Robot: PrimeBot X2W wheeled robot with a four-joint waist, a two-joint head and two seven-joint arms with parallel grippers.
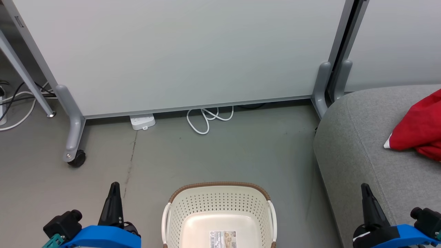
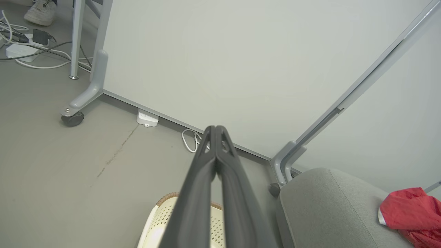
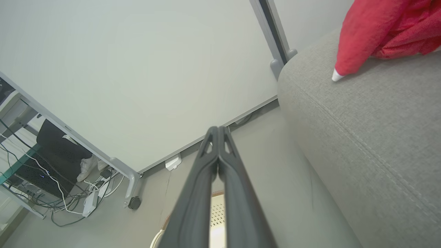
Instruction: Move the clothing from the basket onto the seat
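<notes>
Clothing point(image 1: 418, 129) lies in a red heap on the seat point(image 1: 358, 144), to the right, well back from its rounded corner. The basket point(image 1: 220, 201) stands on the floor point(image 1: 241, 151) near the robot, and the part in view holds nothing but its paper label point(image 1: 223, 238); its near end is cut off. The left gripper point(image 1: 114, 187) and right gripper point(image 1: 366, 188) hover low to its left and right, each with jaws pressed together on nothing. The job looks done or nearly so. It is best to check the basket's hidden near end before stopping, and to spread the jaws only if red cloth shows there.
</notes>
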